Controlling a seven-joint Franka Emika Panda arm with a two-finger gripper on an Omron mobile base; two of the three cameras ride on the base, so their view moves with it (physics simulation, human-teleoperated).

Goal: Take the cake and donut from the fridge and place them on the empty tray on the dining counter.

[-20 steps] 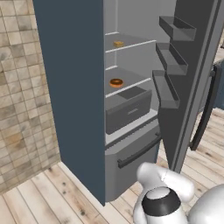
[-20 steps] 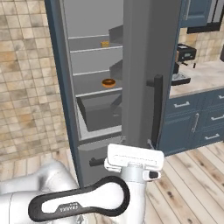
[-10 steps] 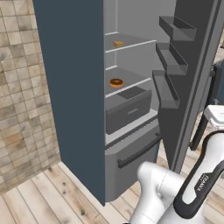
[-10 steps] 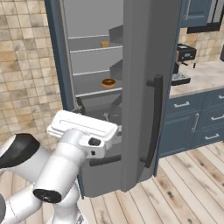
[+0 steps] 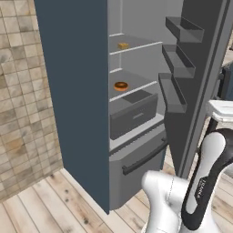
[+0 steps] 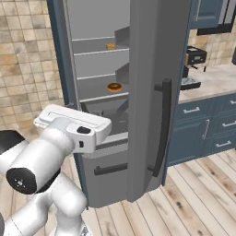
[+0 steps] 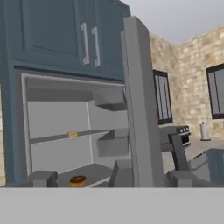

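The fridge point(image 5: 77, 104) stands with its door point(image 6: 154, 92) swung wide, leaving open room before the shelves. On the arm point(image 5: 205, 186), lettering too small to read. The tool point(image 7: 111, 178) faces in, fingers spread, holding nothing. Donut point(image 5: 120, 85) on the middle shelf, cake point(image 5: 123, 45) on the shelf above.

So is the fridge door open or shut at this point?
Open. The fridge door is swung wide, baring the shelves with the donut and, one shelf higher, the cake.
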